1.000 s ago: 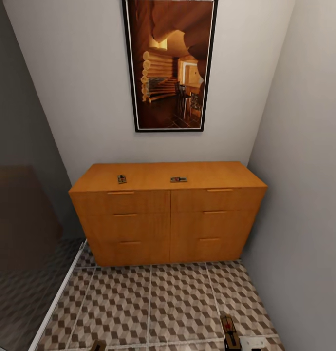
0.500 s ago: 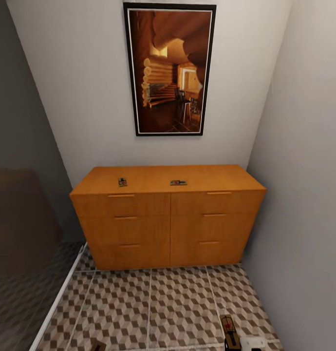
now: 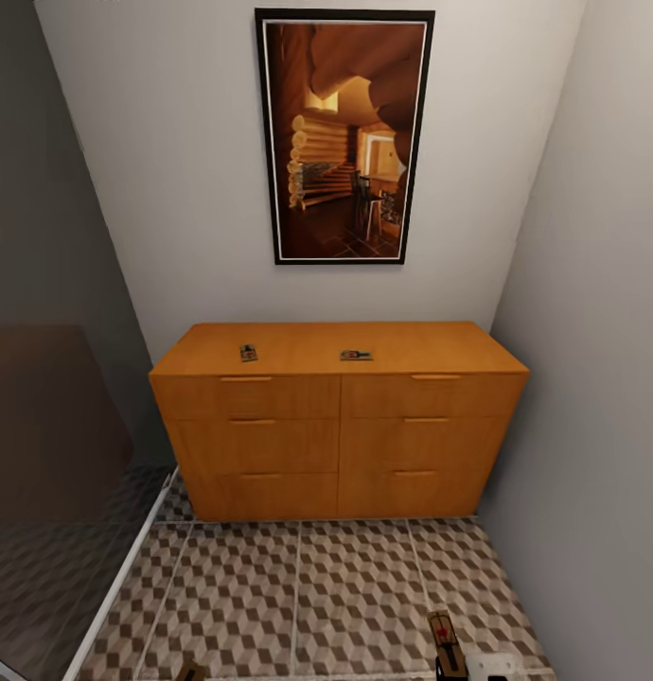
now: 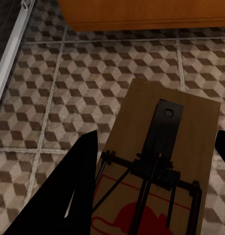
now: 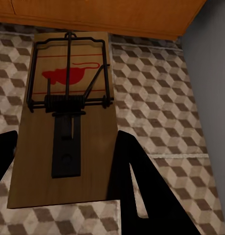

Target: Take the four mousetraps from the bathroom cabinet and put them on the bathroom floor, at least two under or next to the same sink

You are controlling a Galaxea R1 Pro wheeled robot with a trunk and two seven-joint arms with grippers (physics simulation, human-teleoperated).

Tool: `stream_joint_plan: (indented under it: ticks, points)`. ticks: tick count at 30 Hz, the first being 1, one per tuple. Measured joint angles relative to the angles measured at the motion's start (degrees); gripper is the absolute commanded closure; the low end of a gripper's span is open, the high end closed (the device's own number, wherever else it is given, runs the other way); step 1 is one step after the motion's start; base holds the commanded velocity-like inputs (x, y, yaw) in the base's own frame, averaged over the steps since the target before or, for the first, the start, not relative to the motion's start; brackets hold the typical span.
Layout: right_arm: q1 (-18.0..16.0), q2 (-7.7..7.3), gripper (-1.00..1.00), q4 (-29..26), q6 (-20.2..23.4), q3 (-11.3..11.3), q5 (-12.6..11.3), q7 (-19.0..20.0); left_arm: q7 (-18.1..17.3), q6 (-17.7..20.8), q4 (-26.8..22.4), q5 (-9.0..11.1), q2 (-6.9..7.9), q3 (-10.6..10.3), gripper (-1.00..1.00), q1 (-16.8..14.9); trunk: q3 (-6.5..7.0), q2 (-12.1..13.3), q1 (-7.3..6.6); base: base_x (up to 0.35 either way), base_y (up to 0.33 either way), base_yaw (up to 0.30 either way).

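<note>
1. Left hand (image 4: 156, 186): closed on a mousetrap (image 4: 164, 171), dark fingers (image 4: 76, 191) at either long edge of the board, red spot nearest the camera. It is carried above the bathroom floor (image 4: 68, 73). In the head view a sliver of this load shows at the lower edge (image 3: 189, 672).
2. Shower side: a pale sill strip (image 3: 118, 582) divides the patterned tiles from the darker floor at the far left. Judgement: set nothing down across it, since all four traps must share one floor surface.
3. Cabinet (image 3: 338, 435): orange-brown, six drawer fronts, all shut. Two mousetraps lie on its worktop, one toward the left (image 3: 248, 353), one near the middle (image 3: 356, 356), well apart.
4. Picture (image 3: 345, 137): framed, on the wall above the cabinet; no obstruction.
5. Right hand (image 5: 63, 147): closed on a second mousetrap (image 5: 68, 112), the board flat between its fingers (image 5: 137, 191) and its red spot toward the cabinet. The head view shows this trap at lower right (image 3: 446, 643), beside a small white object (image 3: 492, 667) of uncertain identity.
6. Step in hand, judged: carrying two traps to the bathroom sink. Keep both boards level and both grips firm while the base turns.
7. Obstruction: the grey wall (image 3: 601, 378) stands close on the right, so the right arm has little room. Two traps remain to fetch from the worktop.
</note>
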Motion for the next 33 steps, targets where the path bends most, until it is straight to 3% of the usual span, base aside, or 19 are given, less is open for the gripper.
stream_joint_plan:
  ticks: [24,33]
  points:
    - [0.0,0.02,1.00,0.1,0.0,-0.1,0.0,-0.1,0.1,0.0,0.0,0.0,-0.73,0.0,1.00,0.0,0.00,0.0,0.00,-0.001,0.000,0.252]
    - [0.0,0.02,1.00,0.1,0.0,-0.1,0.0,-0.1,0.1,0.0,0.1,0.0,-0.79,0.0,1.00,0.0,0.00,0.0,0.02,-0.178,0.044,0.256]
